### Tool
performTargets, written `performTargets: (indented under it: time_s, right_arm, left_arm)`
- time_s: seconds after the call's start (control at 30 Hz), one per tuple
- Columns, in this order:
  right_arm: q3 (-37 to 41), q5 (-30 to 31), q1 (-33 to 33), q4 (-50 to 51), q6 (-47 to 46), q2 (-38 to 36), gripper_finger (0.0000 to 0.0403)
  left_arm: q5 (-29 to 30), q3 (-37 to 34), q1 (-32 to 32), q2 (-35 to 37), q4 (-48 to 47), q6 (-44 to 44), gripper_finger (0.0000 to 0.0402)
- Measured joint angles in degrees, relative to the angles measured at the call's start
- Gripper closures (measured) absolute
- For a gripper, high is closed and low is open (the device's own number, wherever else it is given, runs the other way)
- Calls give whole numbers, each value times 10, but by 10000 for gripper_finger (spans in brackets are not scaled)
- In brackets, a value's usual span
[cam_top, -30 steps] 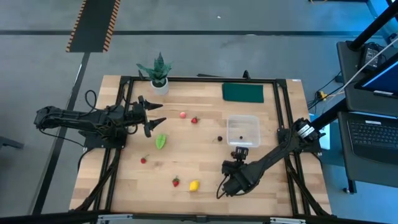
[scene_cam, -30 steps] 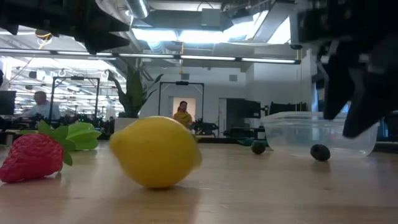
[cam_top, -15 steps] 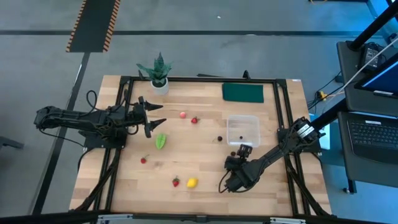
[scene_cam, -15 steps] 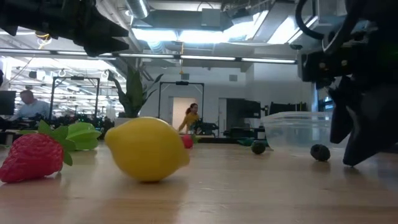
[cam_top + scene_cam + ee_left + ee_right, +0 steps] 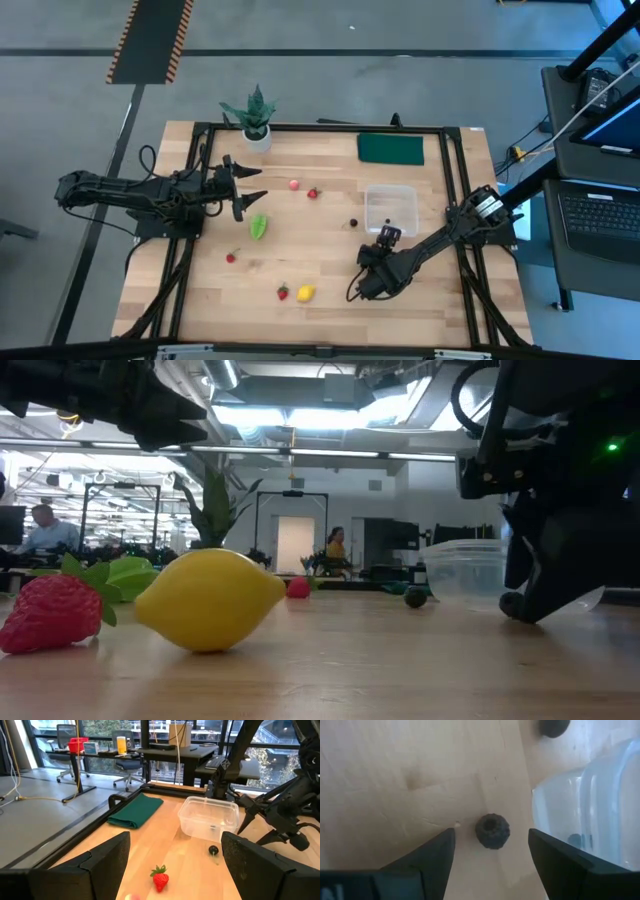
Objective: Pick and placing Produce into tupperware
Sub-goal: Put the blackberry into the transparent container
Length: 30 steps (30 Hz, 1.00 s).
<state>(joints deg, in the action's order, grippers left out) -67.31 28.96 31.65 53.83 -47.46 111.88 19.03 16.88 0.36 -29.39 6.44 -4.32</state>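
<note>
My right gripper (image 5: 490,851) is open and points down at the table beside the near left corner of the clear tupperware (image 5: 391,208). Its fingers stand on either side of a dark berry (image 5: 492,831) without touching it; the berry (image 5: 512,603) lies on the wood. A second dark berry (image 5: 353,224) lies a little farther left. The lemon (image 5: 305,293), a strawberry (image 5: 283,292), a small red berry (image 5: 231,257), the green leafy piece (image 5: 259,227), the pink fruit (image 5: 294,184) and another red berry (image 5: 313,193) lie scattered on the table. My left gripper (image 5: 255,183) waits open at the left.
A potted plant (image 5: 256,122) stands at the far edge and a flat dark green rectangle (image 5: 390,148) lies behind the tupperware. Black frame rails (image 5: 200,200) run along both sides of the table. Bare wood lies between the scattered pieces in the middle.
My right gripper has moved toward the far edge, up to the tupperware's near left corner, and come down over the dark berry. The lemon has rolled a little toward the table's left, closer to the strawberry.
</note>
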Motion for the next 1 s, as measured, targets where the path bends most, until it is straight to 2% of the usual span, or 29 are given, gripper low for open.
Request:
performTargets:
  time_s: [0.8,0.9,1.0]
  right_arm:
    - [11,-73,-23,-43,58,-2,149]
    - [11,-83,-25,-44,61,-2,160]
    - [11,-88,-24,-48,67,-2,188]
  left_arm:
    - [0,0,0,0,-8,0,97]
    - [0,0,0,0,-8,0,97]
    - [0,0,0,0,-8,0,97]
